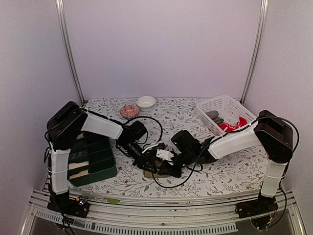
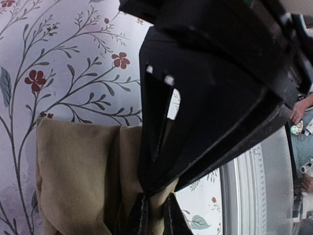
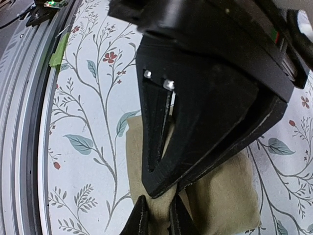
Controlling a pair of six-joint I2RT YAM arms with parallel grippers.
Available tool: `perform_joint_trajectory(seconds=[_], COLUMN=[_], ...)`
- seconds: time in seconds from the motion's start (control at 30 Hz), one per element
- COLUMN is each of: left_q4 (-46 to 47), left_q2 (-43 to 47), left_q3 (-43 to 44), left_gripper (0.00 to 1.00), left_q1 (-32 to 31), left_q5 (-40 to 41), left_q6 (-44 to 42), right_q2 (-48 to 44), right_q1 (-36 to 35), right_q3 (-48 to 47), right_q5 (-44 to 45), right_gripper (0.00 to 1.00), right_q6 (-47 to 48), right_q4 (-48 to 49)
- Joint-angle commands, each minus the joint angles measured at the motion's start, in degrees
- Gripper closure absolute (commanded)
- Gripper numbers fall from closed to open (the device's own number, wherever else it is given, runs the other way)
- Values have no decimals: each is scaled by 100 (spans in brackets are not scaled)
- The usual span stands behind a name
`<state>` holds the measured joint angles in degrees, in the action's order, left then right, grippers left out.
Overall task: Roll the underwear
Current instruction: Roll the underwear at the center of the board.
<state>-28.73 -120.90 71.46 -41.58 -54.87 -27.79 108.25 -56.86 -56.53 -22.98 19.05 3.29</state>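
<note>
Underwear [image 2: 73, 176] in tan lies on the bench [image 2: 73, 58]. Left jaws and right jaws each pinch tight on the cloth, likely to start rolling it.

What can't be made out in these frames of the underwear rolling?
- Top view: the khaki-tan cloth underwear is nearly all hidden beneath the left gripper and right gripper; its roll state is unreadable.
- Wrist views: both grippers' fingertips are cut by the bottom edge; black gripper bodies cover the cloth's middle.
- Top view: red cloth and grey cloth in the white plastic basket are too small to tell rolled from flat.
</note>
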Motion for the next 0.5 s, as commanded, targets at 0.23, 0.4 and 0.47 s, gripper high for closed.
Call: perform_joint_trajectory(seconds=[0.23,0.4,0.47], left_q4=[615,1957,2547], left_q2=[974,2251,2647], left_q3=[-582,-1595,-2067], left_gripper=[66,63,60], left_q1=[154,180,175], left_q5=[1065,1498,1649], left_q6=[465,850,982], right_q2=[405,676,820], right_q1=[125,552,714], right_q3=[-307,-673,-845], right_q5=[-820,-1997,-2366], right_gripper=[100,100,100], right_q6=[-693,-1201,-1318], right_q4=[-898,-1609,-1905])
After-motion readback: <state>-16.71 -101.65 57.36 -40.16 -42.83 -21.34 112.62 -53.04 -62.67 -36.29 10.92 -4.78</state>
